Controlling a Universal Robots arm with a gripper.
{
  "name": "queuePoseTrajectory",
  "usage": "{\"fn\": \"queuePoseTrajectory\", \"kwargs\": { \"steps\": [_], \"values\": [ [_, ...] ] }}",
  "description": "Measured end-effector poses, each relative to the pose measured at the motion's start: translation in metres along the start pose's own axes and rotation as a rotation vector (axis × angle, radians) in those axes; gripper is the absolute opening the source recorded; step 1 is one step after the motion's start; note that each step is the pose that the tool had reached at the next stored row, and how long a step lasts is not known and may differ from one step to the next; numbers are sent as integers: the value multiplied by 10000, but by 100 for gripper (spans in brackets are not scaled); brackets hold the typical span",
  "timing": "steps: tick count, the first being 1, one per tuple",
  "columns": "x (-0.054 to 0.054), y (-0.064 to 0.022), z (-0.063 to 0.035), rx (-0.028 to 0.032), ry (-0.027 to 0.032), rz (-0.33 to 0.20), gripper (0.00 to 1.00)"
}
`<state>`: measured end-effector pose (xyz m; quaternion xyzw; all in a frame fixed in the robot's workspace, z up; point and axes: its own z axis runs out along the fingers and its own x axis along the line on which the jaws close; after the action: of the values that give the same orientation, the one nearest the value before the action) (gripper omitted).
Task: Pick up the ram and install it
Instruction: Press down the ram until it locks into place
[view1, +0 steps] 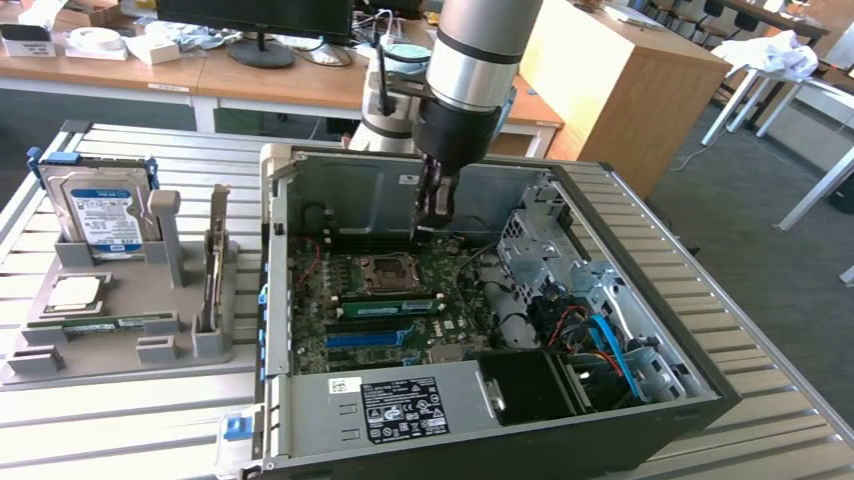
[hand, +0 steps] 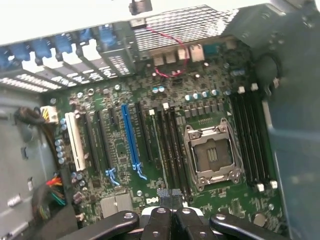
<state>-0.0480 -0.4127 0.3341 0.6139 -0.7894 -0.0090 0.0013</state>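
The gripper (view1: 434, 222) was seen clenched, with its jaws pressed together, and no green board was seen between them, so it was judged to be empty. It was held inside the open computer case (view1: 274, 300), high above the motherboard (view1: 314, 300), over the memory slots on the near side of the processor socket (view1: 391, 268).

The ram (view1: 107, 322) was found outside the case. It lay flat on the grey tray (view1: 120, 352) at the exterior view's left, near the tray's front part. Its long axis was laid about across the exterior view, from left to right. A square processor chip (view1: 76, 292) was placed just behind it, and a hard drive (view1: 100, 205) was stood farther back. A taller card (view1: 214, 270) was stood upright at the tray's side nearest the case.

So the ram lay well apart from the gripper, toward the exterior view's left and nearer to the camera. The case's side wall and the upright card were placed between the two. The room above the tray was seen open, while the gripper was enclosed by walls on several sides.

A second green stick (view1: 387, 307) was seen on the motherboard between the socket and a blue slot (view1: 380, 338); whether it was seated there could not be told.

In the wrist view, the closed gripper (hand: 170, 200) was seen over the motherboard (hand: 210, 100), with the socket (hand: 214, 155) and empty black slots (hand: 250, 135) beside it.
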Motion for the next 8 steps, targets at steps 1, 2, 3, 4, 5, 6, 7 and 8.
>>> {"fn": "queuePoseTrajectory", "kwargs": {
  "steps": [1, 2, 3, 4, 5, 6, 7, 8],
  "values": [
    [0, 0, 1, 1, -3, 180, 10],
    [0, 0, 2, 3, -5, 360, 10],
    [0, 0, 3, 5, -7, 539, 10],
    [0, 0, 3, 7, -10, 720, 10],
    [0, 0, 4, 8, -13, 899, 10],
    [0, 0, 5, 10, -14, 1077, 10],
    [0, 0, 5, 12, -16, 1264, 10],
    [0, 0, 6, 13, -18, 1432, 10]
  ]
}}
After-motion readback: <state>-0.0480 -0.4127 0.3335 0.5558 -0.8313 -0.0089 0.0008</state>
